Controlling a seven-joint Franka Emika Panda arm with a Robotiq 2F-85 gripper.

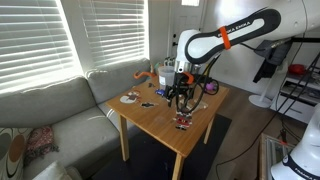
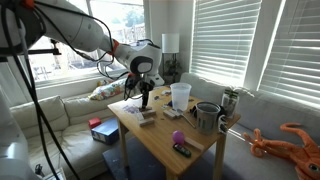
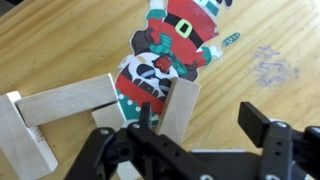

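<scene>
In the wrist view, pale wooden blocks (image 3: pixel 62 100) form an L at the left of the table (image 3: pixel 60 40). A Santa cutout (image 3: pixel 170 45) lies flat at centre, its lower end just behind a single block (image 3: pixel 182 108). That block sits between the jaws of the gripper (image 3: pixel 200 135), which stand apart and grip nothing. Further right, a scribble (image 3: pixel 268 62) is unreadable. In an exterior view, lettering on the arm (image 1: pixel 240 28) is too small to read.

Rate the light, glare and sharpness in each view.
In an exterior view the blinds blow out white while the table is evenly lit; in an exterior view the window is bright, yet the arm is still well lit; in the wrist view the pincer is soft, too near to focus, and the Christmas cutout is mildly blurred.
</scene>
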